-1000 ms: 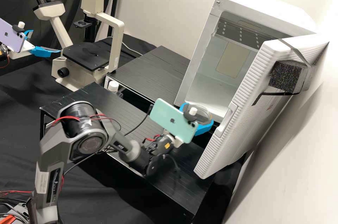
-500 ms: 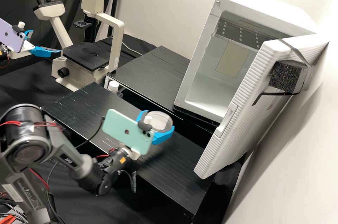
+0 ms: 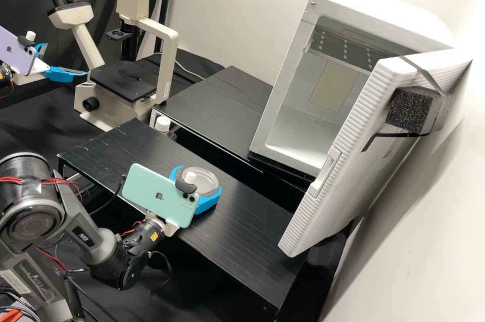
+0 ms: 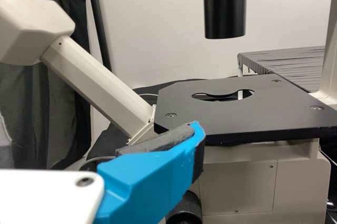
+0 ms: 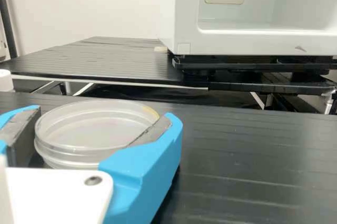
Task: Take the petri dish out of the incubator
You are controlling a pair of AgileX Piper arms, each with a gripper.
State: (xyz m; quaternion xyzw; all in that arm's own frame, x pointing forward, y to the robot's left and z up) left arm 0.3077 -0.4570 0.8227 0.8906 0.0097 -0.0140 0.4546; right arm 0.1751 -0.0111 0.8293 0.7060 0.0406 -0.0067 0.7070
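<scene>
the green phone [image 3: 151, 180] and purple phone [image 3: 20, 61] bear dark logos [image 3: 159, 196], the right arm [image 3: 108, 246] pale lettering [image 3: 83, 236].

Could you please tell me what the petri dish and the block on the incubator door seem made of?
The petri dish looks like clear, glossy plastic, see-through with a bright rim, though glass is possible. The block looks like matt, dark foam, judging by its speckled, porous face.

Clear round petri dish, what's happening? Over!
Right blue-fingered gripper holding dish, outside white boxy incubator. Left blue-fingered gripper open by cream microscope. Nothing seen blocking.
</scene>
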